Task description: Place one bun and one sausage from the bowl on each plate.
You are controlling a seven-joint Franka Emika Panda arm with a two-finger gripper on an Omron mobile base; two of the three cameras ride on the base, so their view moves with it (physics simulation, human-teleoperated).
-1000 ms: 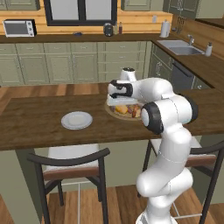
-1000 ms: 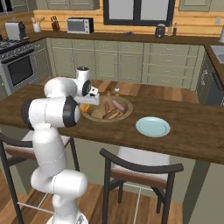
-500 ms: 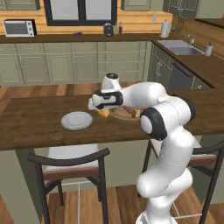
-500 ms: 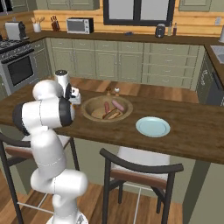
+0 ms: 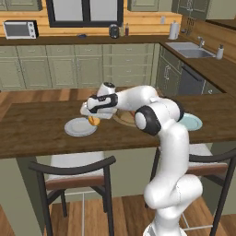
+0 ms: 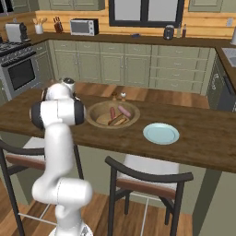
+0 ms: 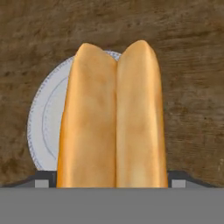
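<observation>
The tool [image 5: 93, 116] has swung away from the wooden bowl [image 6: 113, 115] and now hangs at the right edge of the pale grey-white plate [image 5: 79, 127], whose middle lies further left on the worktop [image 5: 37, 133]. Its jaws stand wide, clamped across a split hot-dog bun [image 7: 113, 118] that hides much of the plate in the hand view. The carry looks nearly finished; moving a little further left, then lowering and releasing seem next. Sausages [image 6: 119, 112] lie in the bowl behind the tool, and the light blue plate [image 6: 161, 133] beyond waits bare.
</observation>
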